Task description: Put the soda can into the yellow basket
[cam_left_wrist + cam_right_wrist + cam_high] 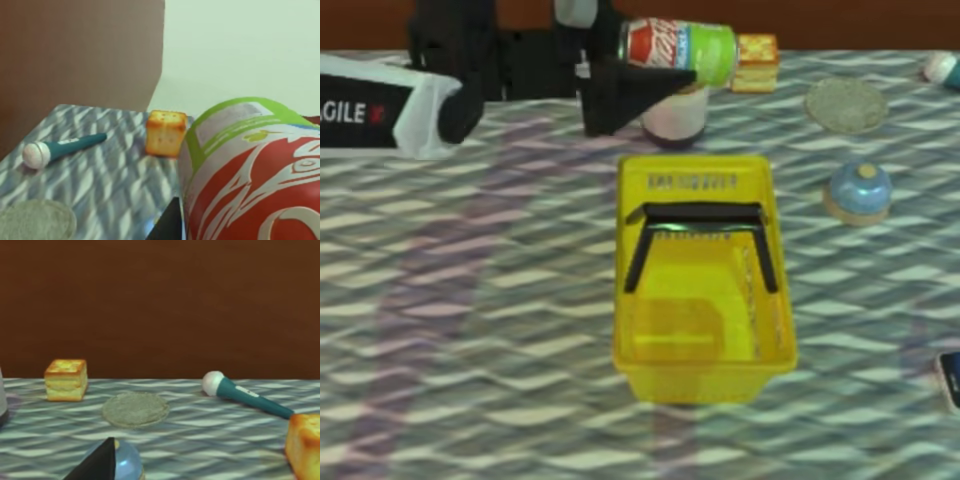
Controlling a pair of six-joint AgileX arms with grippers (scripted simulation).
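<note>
From above, the left claw (655,80) reaches in from the far left of the worktop (470,300) and has its dark fingers (620,95) clamped on the soda can (680,48), which lies on its side in the air, silvery top toward the left, green end toward the right; the can hangs over a white jar (675,118) near the far edge, just beyond the yellow basket (705,370), whose black handles (700,215) are folded across its open top; a toast-like cube (757,62) sits just right of the can, a grey disc (846,104) and a blue bell (860,190) farther right; a phone shows only a sliver at the right edge (950,378). The left wrist view is filled by the held can (250,175), with the cube (165,132) and a teal microphone (60,149) beyond. The right wrist view shows the cube (66,380), disc (135,409), microphone (245,392) and bell (125,460); whether the right claw is open I cannot tell.
</note>
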